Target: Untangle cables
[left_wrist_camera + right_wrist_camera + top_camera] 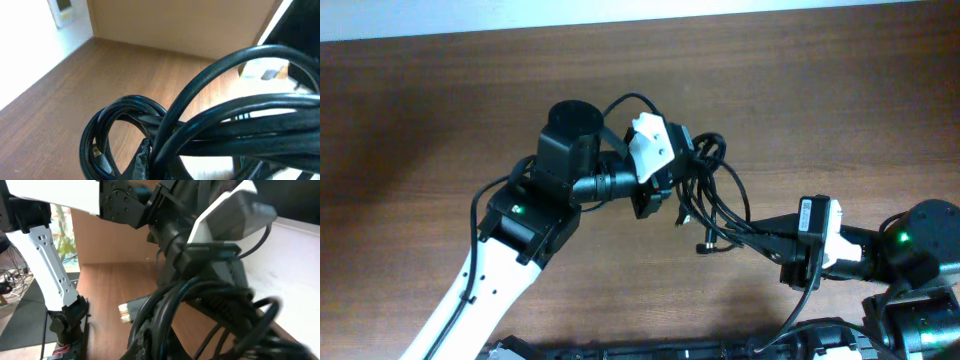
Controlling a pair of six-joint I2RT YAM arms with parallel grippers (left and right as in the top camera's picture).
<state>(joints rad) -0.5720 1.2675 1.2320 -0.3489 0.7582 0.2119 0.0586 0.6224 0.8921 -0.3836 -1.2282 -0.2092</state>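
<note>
A tangle of thin black cables (712, 195) hangs between my two grippers above the brown table. My left gripper (670, 182) is shut on the upper loops of the bundle; in the left wrist view the cables (220, 125) run thick across the frame and a loop with a gold-tipped plug (98, 152) hangs at the left. My right gripper (772, 240) is shut on the strands at the lower right; in the right wrist view the cables (170, 310) pass through my fingers, with a metal-tipped plug (131, 311) beside them. Two plug ends (705, 243) dangle in the middle.
The wooden table (440, 110) stretches to the left and back. A pale wall edge (620, 15) runs along the far side. The left arm's white link (490, 290) crosses the front left; the right arm's base (920, 270) stands at the right.
</note>
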